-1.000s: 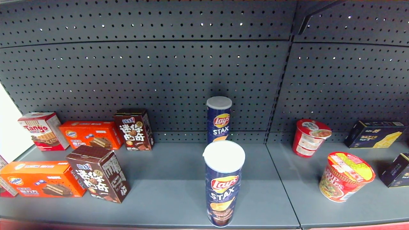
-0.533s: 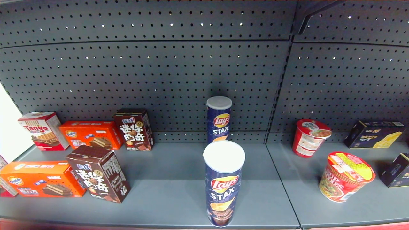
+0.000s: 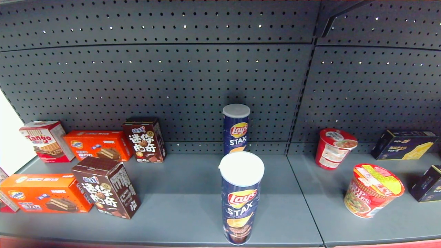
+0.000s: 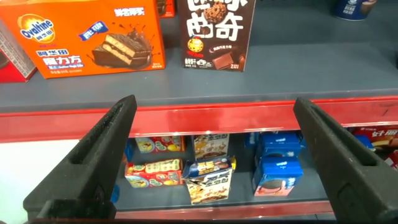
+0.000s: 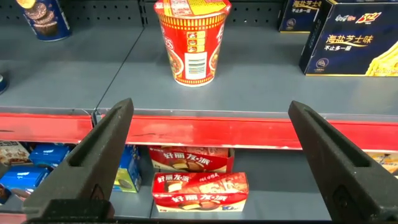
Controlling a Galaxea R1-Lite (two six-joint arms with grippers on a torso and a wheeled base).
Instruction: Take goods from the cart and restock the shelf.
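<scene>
I see right gripper [image 5: 210, 109] spread wide | red noodle cup [image 5: 191, 40] upright on shelf [image 5: 261, 87], mid-frame | dark box [image 5: 354, 37] nearby | red boxes [image 5: 199, 186] on lower shelf [image 5: 286, 186]

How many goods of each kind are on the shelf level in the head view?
Orange boxes: 2
Brown boxes: 2
Red-and-white box: 1
Navy boxes: 2
Chip cans: 2
Noodle cups: 2
Total: 11, not counting a sliver of another box at the left edge.
</scene>
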